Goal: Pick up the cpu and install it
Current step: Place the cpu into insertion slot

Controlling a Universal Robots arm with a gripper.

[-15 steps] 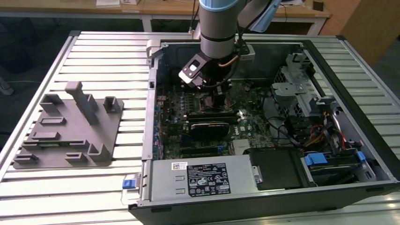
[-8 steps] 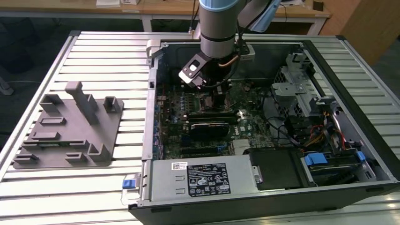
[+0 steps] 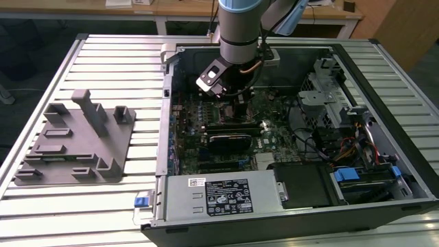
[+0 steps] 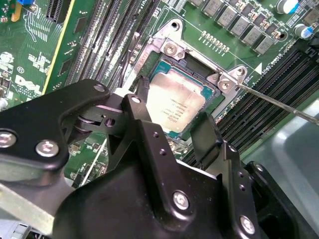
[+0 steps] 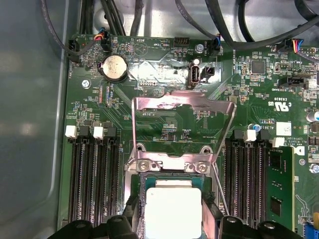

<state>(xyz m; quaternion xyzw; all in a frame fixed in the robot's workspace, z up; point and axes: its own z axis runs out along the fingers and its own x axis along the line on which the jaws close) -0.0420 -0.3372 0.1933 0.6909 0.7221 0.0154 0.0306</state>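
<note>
The cpu (image 4: 174,105), a flat square chip with a silver top, lies low in the open motherboard socket (image 4: 172,50). My gripper (image 4: 172,113) straddles it. One black finger (image 4: 140,94) stands open beside one edge and the other finger (image 4: 203,130) stands open beside the opposite edge. In the first wrist view the cpu (image 5: 173,211) sits between the same fingers, just below the socket's hinge. The socket's metal load plate (image 5: 182,124) is folded back open. In the exterior view my gripper (image 3: 230,105) reaches down into the computer case (image 3: 384,103), over the motherboard.
The thin socket lever (image 4: 279,102) sticks out beside the socket. Memory slots (image 5: 92,179) run along both sides of it. A coin battery (image 5: 114,67) and black cables (image 5: 224,20) lie further along the board. A grey fixture tray (image 3: 75,144) stands on the slatted table at the exterior view's left.
</note>
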